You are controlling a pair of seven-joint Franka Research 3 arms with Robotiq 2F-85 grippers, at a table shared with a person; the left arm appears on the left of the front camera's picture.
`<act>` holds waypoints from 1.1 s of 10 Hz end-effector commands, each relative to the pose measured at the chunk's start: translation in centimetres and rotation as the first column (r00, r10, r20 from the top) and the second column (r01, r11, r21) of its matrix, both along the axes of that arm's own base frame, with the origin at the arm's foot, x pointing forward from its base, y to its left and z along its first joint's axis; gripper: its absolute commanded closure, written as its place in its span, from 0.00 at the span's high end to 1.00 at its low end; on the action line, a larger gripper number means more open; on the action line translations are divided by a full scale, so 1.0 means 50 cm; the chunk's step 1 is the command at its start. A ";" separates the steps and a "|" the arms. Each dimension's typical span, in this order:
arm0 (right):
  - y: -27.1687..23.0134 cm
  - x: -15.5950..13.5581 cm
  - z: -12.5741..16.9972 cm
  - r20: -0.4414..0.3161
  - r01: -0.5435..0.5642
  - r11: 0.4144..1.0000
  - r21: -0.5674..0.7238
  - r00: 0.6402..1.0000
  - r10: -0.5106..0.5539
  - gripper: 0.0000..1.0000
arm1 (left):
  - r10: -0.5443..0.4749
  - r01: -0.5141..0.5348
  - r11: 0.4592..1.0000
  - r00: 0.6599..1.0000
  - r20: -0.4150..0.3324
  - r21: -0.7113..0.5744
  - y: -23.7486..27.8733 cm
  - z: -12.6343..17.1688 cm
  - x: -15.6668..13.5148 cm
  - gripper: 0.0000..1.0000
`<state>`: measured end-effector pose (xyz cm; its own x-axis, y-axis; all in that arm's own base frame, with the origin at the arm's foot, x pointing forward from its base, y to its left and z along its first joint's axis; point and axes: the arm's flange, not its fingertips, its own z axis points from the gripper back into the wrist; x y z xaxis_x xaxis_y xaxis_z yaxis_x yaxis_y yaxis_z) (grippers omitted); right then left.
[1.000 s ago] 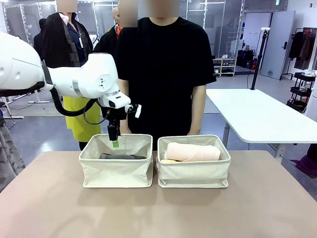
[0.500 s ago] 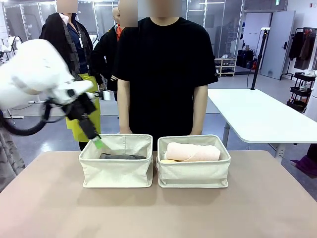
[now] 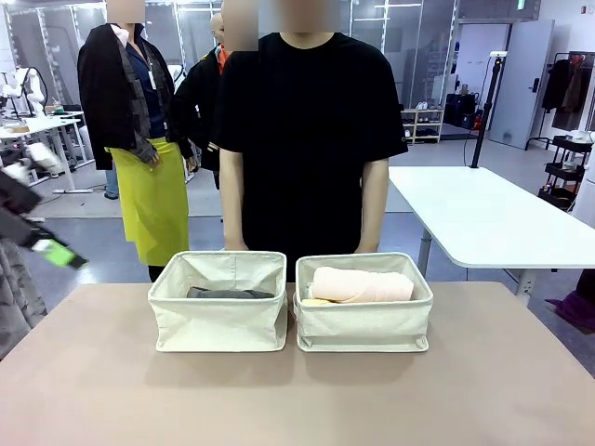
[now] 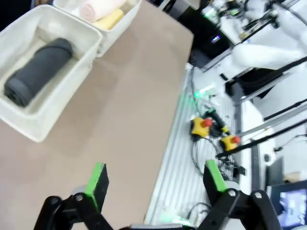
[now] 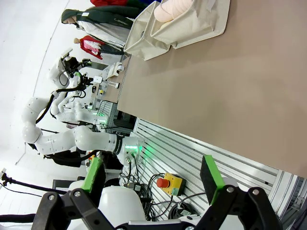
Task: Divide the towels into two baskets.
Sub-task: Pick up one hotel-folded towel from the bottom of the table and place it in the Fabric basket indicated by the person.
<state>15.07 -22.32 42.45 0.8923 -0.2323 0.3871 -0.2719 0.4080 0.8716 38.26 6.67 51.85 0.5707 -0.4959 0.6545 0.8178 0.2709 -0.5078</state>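
Brown table (image 3: 297, 390) fills the lower half of the front view, with a person in a black shirt (image 3: 307, 139) standing at its far edge. Two cream baskets sit side by side at centre: the left basket (image 3: 219, 321) holds a dark grey towel (image 3: 229, 294), the right basket (image 3: 364, 323) a pink towel (image 3: 361, 284) lying on a yellow towel (image 3: 316, 301). At the far left edge, blurred, the left gripper (image 3: 51, 249) is empty, its jaws wide apart. In its own wrist view, the right gripper (image 5: 152, 176) is likewise spread wide and empty.
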 end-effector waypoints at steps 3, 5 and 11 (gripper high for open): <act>0.001 -0.002 0.005 0.014 -0.002 1.000 0.001 1.000 0.002 1.00 | 0.064 -0.103 0.956 0.987 -0.145 -0.276 0.185 -0.132 -0.041 1.00; 0.001 -0.002 0.005 0.014 -0.002 1.000 0.001 1.000 0.002 1.00 | 0.153 -0.208 0.910 0.972 -0.176 -0.359 0.223 -0.217 -0.066 1.00; 0.001 -0.002 0.005 0.014 -0.002 1.000 0.001 1.000 0.002 1.00 | 0.152 -0.218 0.920 0.965 -0.215 -0.326 0.240 -0.237 -0.076 1.00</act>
